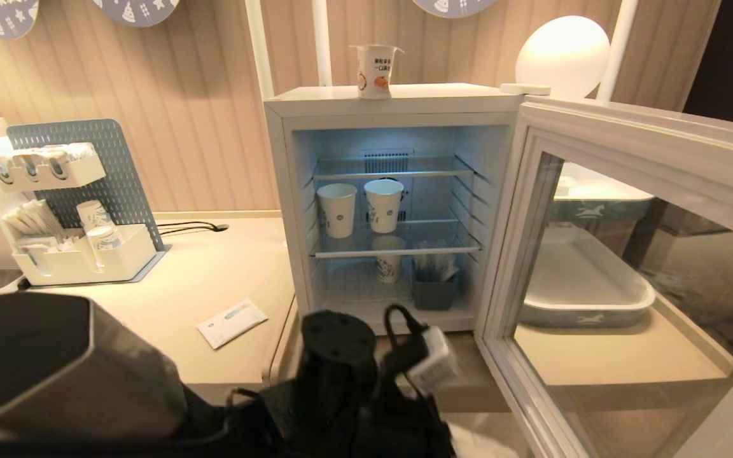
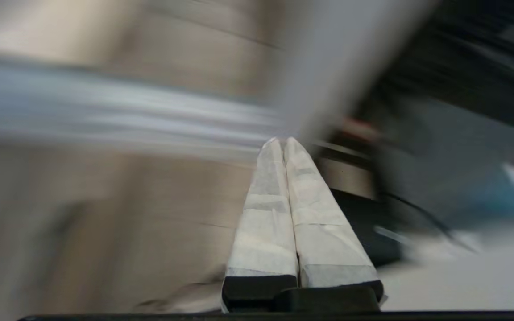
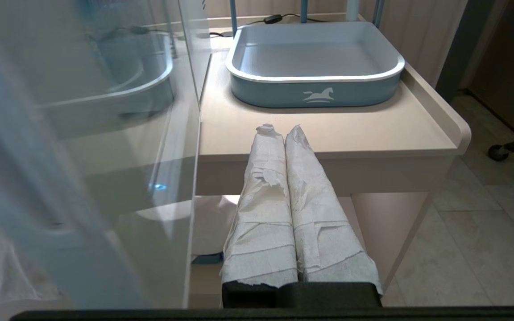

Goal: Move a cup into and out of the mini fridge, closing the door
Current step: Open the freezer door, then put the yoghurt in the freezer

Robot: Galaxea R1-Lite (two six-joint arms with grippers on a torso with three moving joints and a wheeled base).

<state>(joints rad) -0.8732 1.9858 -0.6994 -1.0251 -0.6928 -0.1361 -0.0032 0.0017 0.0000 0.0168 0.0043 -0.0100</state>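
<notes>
My left gripper (image 2: 283, 141): taped fingers pressed together, holding nothing; its surroundings are blurred.
My left arm (image 1: 341, 375): low in the head view, just before the fridge's open front.
My right gripper (image 3: 279, 130): tips pinched together, empty, beside the door's glass and before the counter edge (image 3: 328, 157).
The door (image 1: 627, 254): swung wide to my right, glass pane see-through.
The mini fridge (image 1: 398, 102): open and lit; two paper cups (image 1: 361, 210) on the middle glass shelf, bare shelf room to their right.
The cup (image 1: 375, 71): on the fridge's top, upright, small and white, flared rim, orange fruit picture, dark lettering.
The tray (image 3: 315, 84): blue, on the counter beyond the door.
</notes>
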